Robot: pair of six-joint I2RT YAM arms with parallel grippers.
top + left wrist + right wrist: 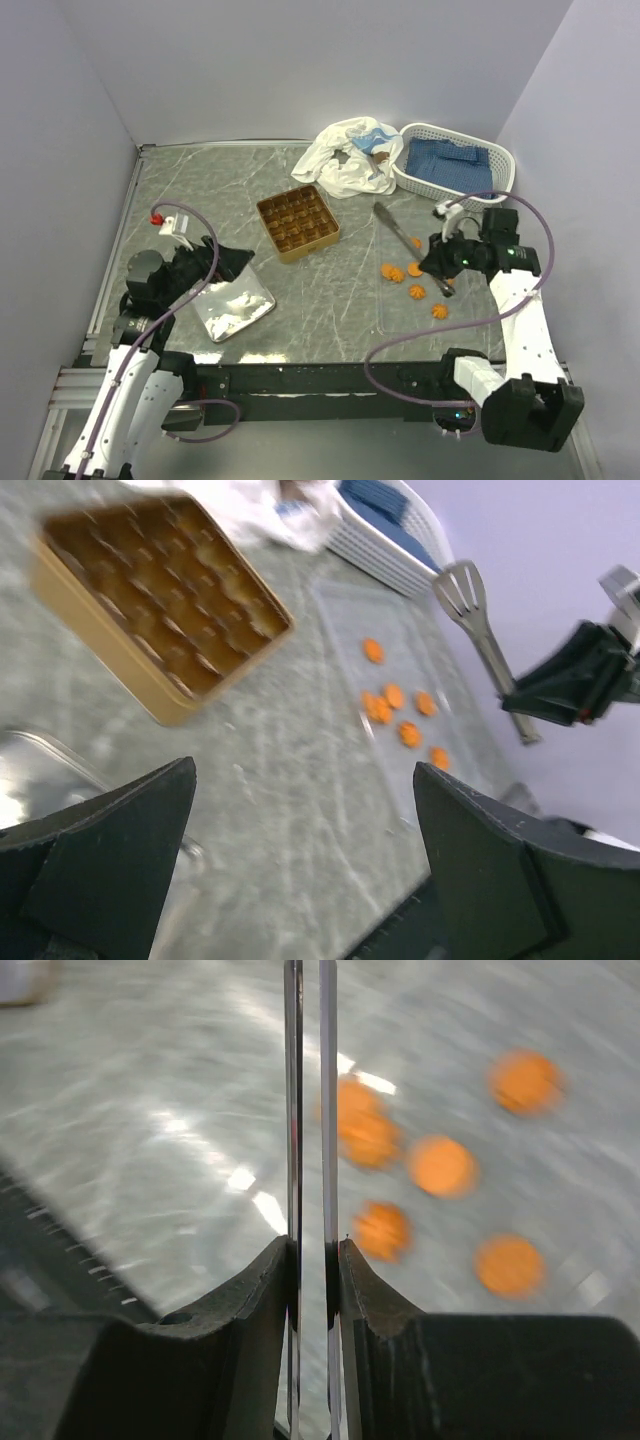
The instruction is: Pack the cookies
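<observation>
Right wrist view: my right gripper (315,1250) clamped on metal tongs (307,1110), blades nearly together. Cookies (442,1165) lie just beyond tongs, blurred. Top view: cookies scattered on clear sheet (385,305) on worktop (200,180), right of square tin (297,222), apart from it. Left wrist view: my left gripper (302,770) spread wide, holding nothing, by silver tray (235,305).

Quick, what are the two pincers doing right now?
Left pincer: open, empty.
Right pincer: closed on the tongs.
</observation>
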